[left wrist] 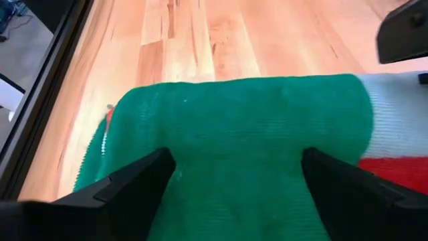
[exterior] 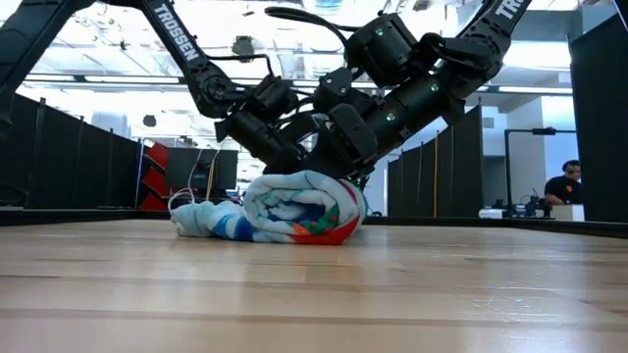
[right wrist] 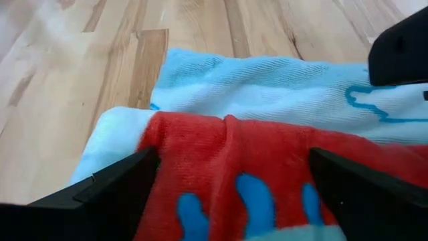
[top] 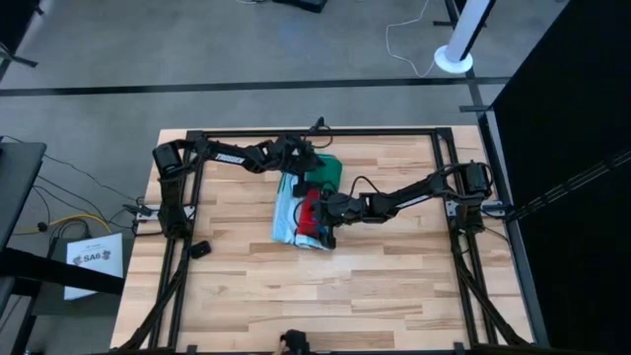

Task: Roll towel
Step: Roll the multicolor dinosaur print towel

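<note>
The towel lies mid-table, partly rolled. Its roll shows its spiral end in the low view, and a flat light-blue tail lies on the wood toward the table's left. My left gripper is open over the roll's green far end. My right gripper is open over the red and blue near end. Both arms slant down onto the roll from above. My left gripper has its open fingers spread wide across the green far end of the roll, coming from above at a slant. The cloth fills the gap between them. The roll rests on the table. My right gripper has its open fingers set wide on the red part of the roll's near end, slanting down from above. The light-blue tail lies flat on the table beyond them.
A small black object lies on the wood near the left arm's frame. Black frame rails run round the table. Bare wood stretches toward the near edge. A person sits in the room far behind.
</note>
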Motion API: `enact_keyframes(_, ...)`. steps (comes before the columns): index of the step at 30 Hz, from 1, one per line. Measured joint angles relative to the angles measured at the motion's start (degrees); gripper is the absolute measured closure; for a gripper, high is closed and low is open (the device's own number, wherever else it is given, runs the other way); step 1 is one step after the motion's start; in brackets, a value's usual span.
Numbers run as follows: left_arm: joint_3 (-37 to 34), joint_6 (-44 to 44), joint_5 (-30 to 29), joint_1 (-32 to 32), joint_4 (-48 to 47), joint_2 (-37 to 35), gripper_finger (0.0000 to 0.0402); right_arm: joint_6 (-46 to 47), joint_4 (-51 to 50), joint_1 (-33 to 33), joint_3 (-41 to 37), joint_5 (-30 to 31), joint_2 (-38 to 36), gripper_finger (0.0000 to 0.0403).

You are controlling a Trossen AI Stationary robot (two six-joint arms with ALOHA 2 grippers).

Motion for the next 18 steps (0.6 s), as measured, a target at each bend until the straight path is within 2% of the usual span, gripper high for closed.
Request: enact_keyframes(18, 0.1, -1.8, 0.3, 1.3, -3.5, 0.0, 0.0077, 10.0, -0.8, 4.7, -0.1, 0.3, -3.1, 0.0026)
